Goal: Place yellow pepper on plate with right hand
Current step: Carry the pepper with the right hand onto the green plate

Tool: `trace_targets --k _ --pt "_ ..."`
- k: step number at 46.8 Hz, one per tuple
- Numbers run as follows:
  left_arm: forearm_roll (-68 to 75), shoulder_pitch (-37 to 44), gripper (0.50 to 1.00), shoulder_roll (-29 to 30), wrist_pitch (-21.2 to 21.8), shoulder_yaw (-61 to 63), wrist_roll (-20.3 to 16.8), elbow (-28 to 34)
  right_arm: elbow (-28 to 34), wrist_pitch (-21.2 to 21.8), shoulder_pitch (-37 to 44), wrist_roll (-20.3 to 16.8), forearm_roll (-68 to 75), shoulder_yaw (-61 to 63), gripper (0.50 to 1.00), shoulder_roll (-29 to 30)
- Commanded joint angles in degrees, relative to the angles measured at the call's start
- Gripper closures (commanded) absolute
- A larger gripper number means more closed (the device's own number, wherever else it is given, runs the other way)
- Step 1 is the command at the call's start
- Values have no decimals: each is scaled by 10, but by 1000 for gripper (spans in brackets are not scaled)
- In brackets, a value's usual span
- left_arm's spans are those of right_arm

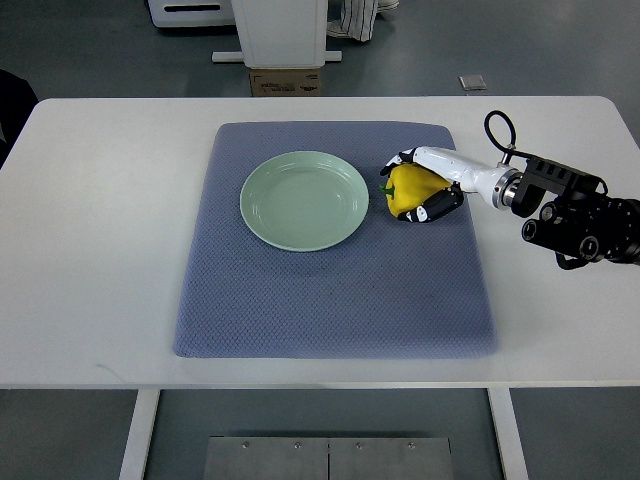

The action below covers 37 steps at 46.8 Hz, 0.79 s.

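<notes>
The right robot hand has its fingers curled around the yellow pepper, which sits just off the rim of the plate on the blue mat. From the robot hand the plate lies straight ahead along the forearm's line, toward the picture's left, so the carry looks short. There is one pepper, one plate, one mat on the worktop, and only this one robot hand in view.

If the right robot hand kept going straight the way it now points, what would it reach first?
Probably the green plate: the right robot hand, closed on the yellow pepper, points left toward the plate's near rim, though height is unclear.
</notes>
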Motion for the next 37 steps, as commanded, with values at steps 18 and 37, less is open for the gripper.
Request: trace_targets --k 18,37 --pt "1 0 500 0 0 0 0 0 3 -6 16 8 14 2 1000 1" --pt "0 0 500 0 0 0 0 0 1 -6 36 -13 23 26 1000 77"
